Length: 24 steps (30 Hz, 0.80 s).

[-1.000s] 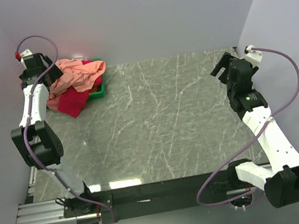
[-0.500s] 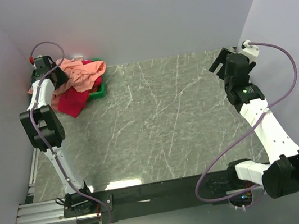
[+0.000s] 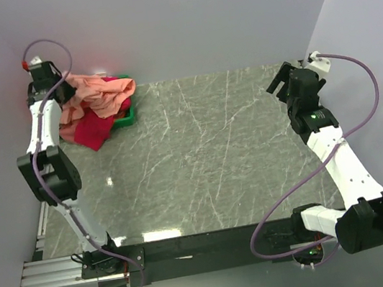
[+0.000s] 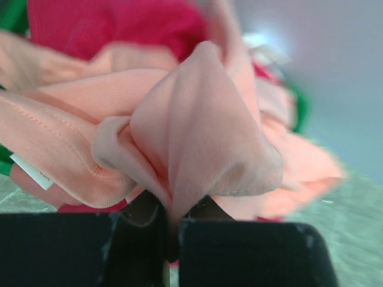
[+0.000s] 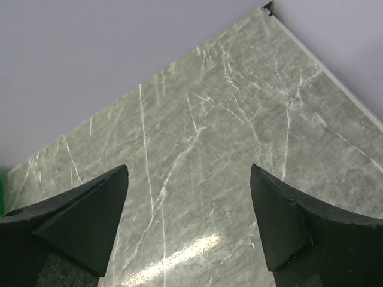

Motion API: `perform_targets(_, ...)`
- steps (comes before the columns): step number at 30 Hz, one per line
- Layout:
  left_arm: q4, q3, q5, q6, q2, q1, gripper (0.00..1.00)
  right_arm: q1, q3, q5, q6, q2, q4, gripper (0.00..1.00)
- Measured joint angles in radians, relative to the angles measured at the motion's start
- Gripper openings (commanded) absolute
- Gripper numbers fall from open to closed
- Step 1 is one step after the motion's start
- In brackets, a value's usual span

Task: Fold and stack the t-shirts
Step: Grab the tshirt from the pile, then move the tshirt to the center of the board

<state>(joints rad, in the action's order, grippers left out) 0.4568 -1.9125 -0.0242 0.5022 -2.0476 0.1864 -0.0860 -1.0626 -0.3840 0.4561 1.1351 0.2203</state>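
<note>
- The left gripper (image 4: 172, 224) is clamped on a pinched-up fold of the salmon t-shirt (image 4: 197, 131), its jaws pressed together with cloth between them; it stands just left of the green bin (image 3: 127, 116), toward the bin's far side.
- The salmon t-shirt lies heaped on top of the bin; the crimson t-shirts (image 3: 91, 130) sit under it and spill over the bin's left and near edges onto the table (image 3: 215, 154).
- The step in hand is probably lifting the salmon shirt off the heap; draw it up and then rightward away from the bin, slowly, since the pinch is thin and could slip; lift high enough for the trailing cloth to pass over the bin's rim.
- In the way: the crimson cloth beneath looks tangled with it and may drag along; the bin itself might shift.
- The right gripper (image 5: 188, 179) hangs with its fingers wide apart, holding nothing, well apart from the bin on its right; it could take the shirt's free edge once it is laid out.
</note>
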Motion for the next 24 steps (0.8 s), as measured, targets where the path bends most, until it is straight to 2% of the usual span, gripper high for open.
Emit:
perform_targets(7, -0.088, 0.017, 0.093, -0.023, 0.270, -0.027, 0.00, 0.000, -0.006, 0.042, 0.002, 0.001, 0.004, 0.87)
perform_targets(11, -0.138, -0.016, 0.155, -0.074, 0.382, -0.095, 0.00, 0.000, -0.007, 0.076, 0.010, 0.000, 0.004, 0.87)
perform_targets(19, -0.214, -0.148, 0.310, -0.109, 0.409, -0.338, 0.01, 0.000, -0.007, 0.118, 0.027, -0.016, 0.005, 0.86)
perform_targets(24, -0.314, -0.154, 0.382, -0.043, 0.418, -0.402, 0.00, 0.000, -0.007, 0.120, 0.027, -0.055, 0.006, 0.86)
